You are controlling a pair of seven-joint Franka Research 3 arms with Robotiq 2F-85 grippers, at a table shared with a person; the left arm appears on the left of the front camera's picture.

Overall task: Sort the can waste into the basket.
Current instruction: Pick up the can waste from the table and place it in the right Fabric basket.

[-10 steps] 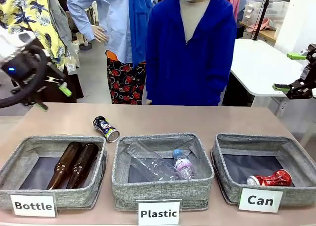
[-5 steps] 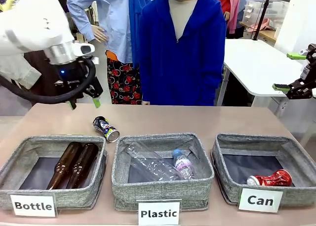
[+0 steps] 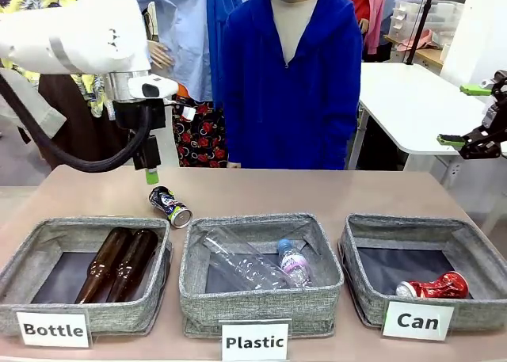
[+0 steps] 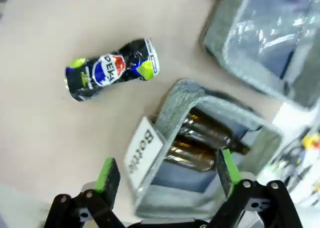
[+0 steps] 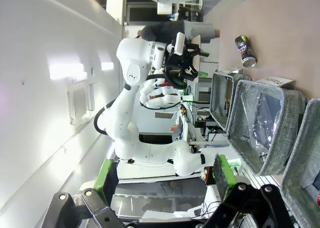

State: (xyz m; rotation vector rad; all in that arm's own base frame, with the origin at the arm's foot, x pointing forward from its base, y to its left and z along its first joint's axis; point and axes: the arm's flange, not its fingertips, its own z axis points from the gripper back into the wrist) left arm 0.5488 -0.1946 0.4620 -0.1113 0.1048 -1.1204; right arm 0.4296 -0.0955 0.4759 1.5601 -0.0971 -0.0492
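Dark can lies on its side on the bare table, silver end towards the robot, just behind the far rim of the Bottle basket near that basket's right corner, and close to the far left corner of the Plastic basket; whether it touches either rim I cannot tell. Open tabletop runs behind it and to both sides, up to the far edge where a person in blue stands. Left gripper hangs fingers-down above and to the left of the can, clear of it. The left wrist view shows its jaws spread wide with nothing between them. Red crushed can lies in the Can basket, in the near right corner against the near wall; the rest of the dark base is free. Right gripper sits raised beyond the table's right edge, well apart from the baskets, jaws wide and empty. Two brown bottles lie side by side in the Bottle basket. Clear plastic bottles lie in the Plastic basket.
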